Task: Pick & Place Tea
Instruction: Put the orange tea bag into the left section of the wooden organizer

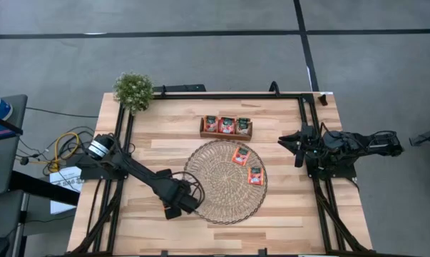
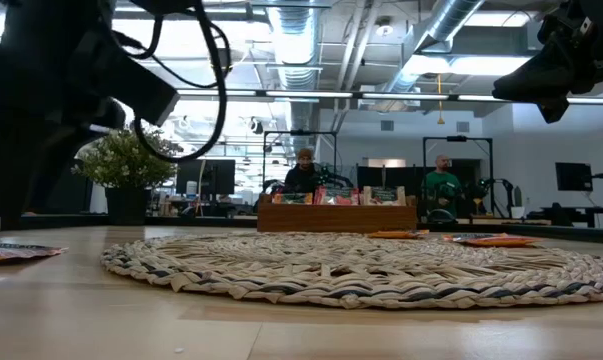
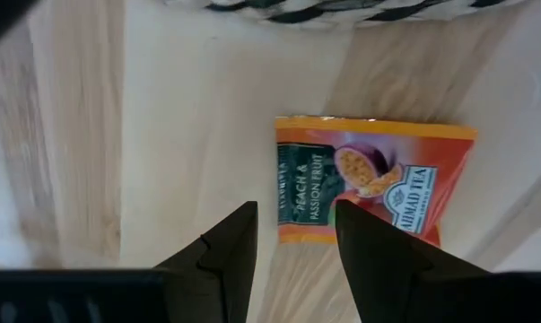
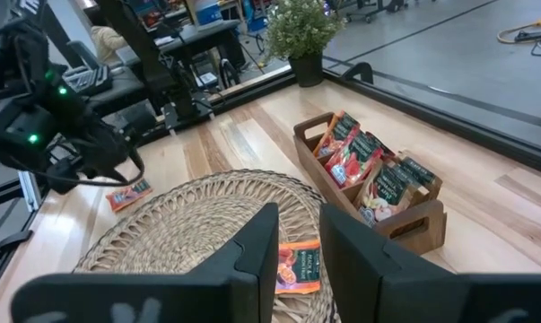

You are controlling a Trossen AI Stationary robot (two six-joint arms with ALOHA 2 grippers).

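Hovering low over the pale wooden slatted counter, the left hand is sitting just off the near-left rim of the round woven straw mat, its two dark fingers spread apart and empty. Directly beneath it a flat red-orange tea sachet with a dark green label is lying on the bare counter, just beside the mat's edge; the fingers are framing one end of the packet without touching it.

Two more red-orange sachets are resting on the mat toward its far-right part, and several others are standing upright in the small brown wooden divided tray near the far edge of the counter. The right hand is waiting above the right side of the counter, fingers parted and holding nothing. A small green potted plant is standing at the far-left corner.

The risk here is probably the packet's flatness: lying flush on the wood, it is offering little for the fingers to catch, so a closing pinch may skid over it or push it under the mat's raised braid. Descending too far could also jam the fingertips against the counter.
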